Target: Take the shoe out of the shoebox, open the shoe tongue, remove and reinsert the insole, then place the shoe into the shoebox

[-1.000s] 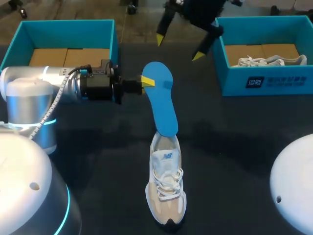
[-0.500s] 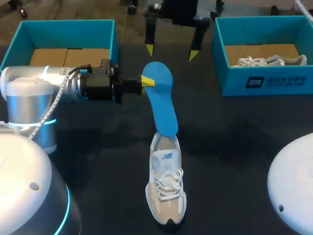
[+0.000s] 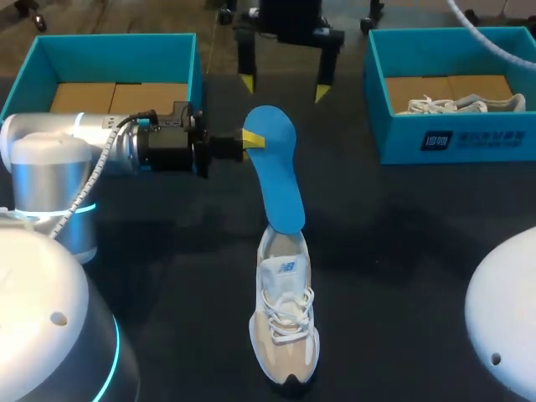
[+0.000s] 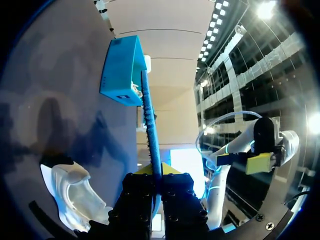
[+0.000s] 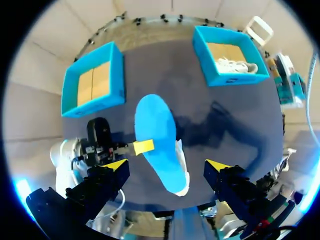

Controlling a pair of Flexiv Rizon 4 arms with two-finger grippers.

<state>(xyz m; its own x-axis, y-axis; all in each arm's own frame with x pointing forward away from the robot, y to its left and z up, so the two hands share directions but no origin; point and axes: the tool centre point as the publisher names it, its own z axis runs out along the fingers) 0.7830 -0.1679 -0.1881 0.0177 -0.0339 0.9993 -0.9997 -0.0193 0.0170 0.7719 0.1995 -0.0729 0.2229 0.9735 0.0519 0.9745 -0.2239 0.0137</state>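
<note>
My left gripper [image 3: 251, 138] is shut on the edge of the blue insole [image 3: 277, 172], holding it up on a slant. The insole's lower end is in the air, well clear of the white and beige shoe [image 3: 285, 322], which stands on the dark table with its toe toward the near edge. The left wrist view shows the insole [image 4: 149, 120] edge-on, pinched in the gripper [image 4: 157, 172], with the shoe [image 4: 75, 192] below. My right gripper [image 3: 284, 87] hangs open beyond the insole's upper end, not touching it. In its own view the right gripper [image 5: 166, 165] looks down on the insole [image 5: 154, 130].
A teal shoebox [image 3: 117, 38] with a cardboard floor stands at the far left. A second teal shoebox [image 3: 502, 138] at the far right holds another pale shoe [image 3: 465, 105]. Both boxes show in the right wrist view, the left shoebox [image 5: 118, 75] and the right shoebox [image 5: 231, 79].
My right gripper has swung leftward and turned, so its two fingers now straddle the space beyond the insole's upper end. The left arm, insole and shoe have not moved.
</note>
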